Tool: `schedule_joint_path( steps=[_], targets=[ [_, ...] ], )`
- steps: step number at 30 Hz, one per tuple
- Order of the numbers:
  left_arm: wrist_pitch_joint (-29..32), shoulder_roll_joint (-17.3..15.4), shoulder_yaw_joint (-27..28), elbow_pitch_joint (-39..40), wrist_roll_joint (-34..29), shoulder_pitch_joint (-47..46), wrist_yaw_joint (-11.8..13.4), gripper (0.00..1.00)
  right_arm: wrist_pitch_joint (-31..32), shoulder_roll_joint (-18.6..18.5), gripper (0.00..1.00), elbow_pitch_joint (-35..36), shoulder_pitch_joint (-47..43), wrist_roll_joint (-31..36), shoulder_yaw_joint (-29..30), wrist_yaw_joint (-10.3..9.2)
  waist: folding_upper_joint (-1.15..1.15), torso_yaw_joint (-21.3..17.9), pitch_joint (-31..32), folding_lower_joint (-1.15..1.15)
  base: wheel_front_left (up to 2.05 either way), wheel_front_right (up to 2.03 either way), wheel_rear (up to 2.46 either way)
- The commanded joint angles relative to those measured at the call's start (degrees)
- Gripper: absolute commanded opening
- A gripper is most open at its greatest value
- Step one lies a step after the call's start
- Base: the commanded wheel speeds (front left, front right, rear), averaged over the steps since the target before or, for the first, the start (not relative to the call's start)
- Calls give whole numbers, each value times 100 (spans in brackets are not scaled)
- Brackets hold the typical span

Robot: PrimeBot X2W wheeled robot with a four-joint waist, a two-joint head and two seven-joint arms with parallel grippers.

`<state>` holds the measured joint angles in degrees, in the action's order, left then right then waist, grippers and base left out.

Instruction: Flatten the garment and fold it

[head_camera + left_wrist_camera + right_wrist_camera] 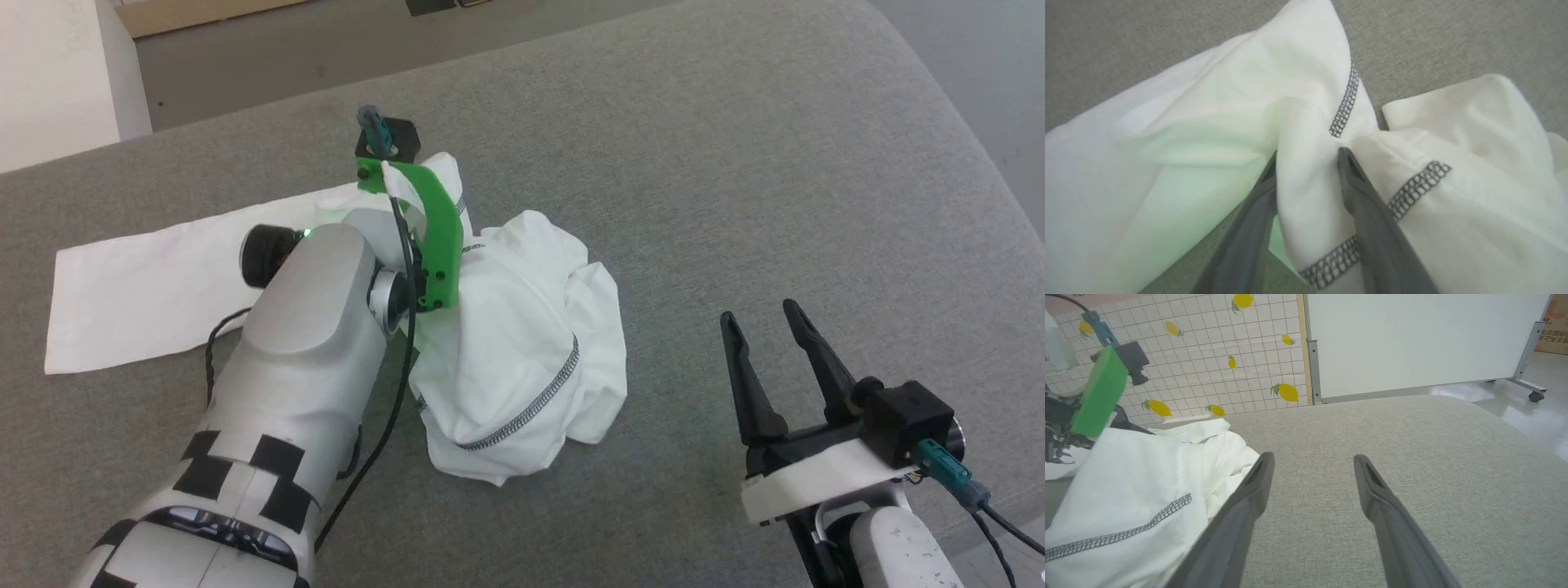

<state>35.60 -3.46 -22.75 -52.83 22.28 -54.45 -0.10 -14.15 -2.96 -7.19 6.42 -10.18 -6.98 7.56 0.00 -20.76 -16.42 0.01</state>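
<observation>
The garment (522,343) is a white shirt with dark zigzag seams, bunched in a heap at the middle of the grey surface. One sleeve (155,282) lies flat out to the left. My left arm reaches over the heap's left side, its green wrist bracket (433,237) above the cloth. In the left wrist view my left gripper (1307,157) stands open astride a raised fold of the garment (1306,192), cloth filling the gap between the fingers. My right gripper (759,314) is open and holds nothing, just right of the heap. Its fingertips (1267,461) hover beside the garment (1126,486).
The grey padded surface (775,163) curves away at its right edge, with floor beyond. Past its far edge stand a lemon-patterned tiled wall (1208,355) and a white panel on wheeled feet (1412,339). Bare cushion lies to the right of the heap.
</observation>
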Motion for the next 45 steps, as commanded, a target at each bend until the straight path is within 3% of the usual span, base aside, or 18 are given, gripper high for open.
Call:
schedule_joint_path(
  steps=[1,6,11,14,19,24,25,26,30,36,45],
  targets=[
    [-215,-38,-6,120,-61,-116,6,0,-40,8,100,1,97,-9,-16,-8,0,88,74,-1,0,0,0],
    [-1631,-57,178,718,-95,89,306,0,-49,8,100,-18,82,85,-17,-8,0,346,275,-1,0,0,0],
    [-2814,-221,437,1568,-14,922,516,0,1,8,100,32,-30,229,101,-8,0,712,609,-1,0,0,0],
    [-3102,-465,631,2233,46,1707,725,0,67,8,100,113,-115,285,168,-8,0,912,767,-1,0,0,0],
    [-3168,-852,1134,3615,272,3438,1284,0,176,8,100,280,-284,324,332,-8,0,1288,911,-1,0,0,0],
    [-3195,-967,1583,4597,498,5008,1762,0,343,8,100,374,-373,348,348,-8,0,1558,939,-1,0,0,0],
    [-3222,-947,1638,4736,557,5237,1797,34,409,8,100,383,-392,348,361,-8,0,1633,934,-1,0,0,0],
    [-3250,-931,1654,4830,614,5418,1775,100,505,8,100,380,-410,351,354,-8,0,1699,928,-1,0,0,0],
    [-3487,-832,1740,4898,808,5697,1654,100,1010,-2,100,343,-398,397,35,-8,0,1911,867,-1,0,0,0],
    [-4851,-544,1998,4860,762,5523,1431,100,2384,-416,100,-20,-205,341,-742,-8,0,2259,715,-1,0,0,0],
    [-5057,-106,2318,5129,115,5025,921,100,3716,-894,100,-564,388,210,-1246,-8,0,2725,385,-1,0,0,0]
  ],
)
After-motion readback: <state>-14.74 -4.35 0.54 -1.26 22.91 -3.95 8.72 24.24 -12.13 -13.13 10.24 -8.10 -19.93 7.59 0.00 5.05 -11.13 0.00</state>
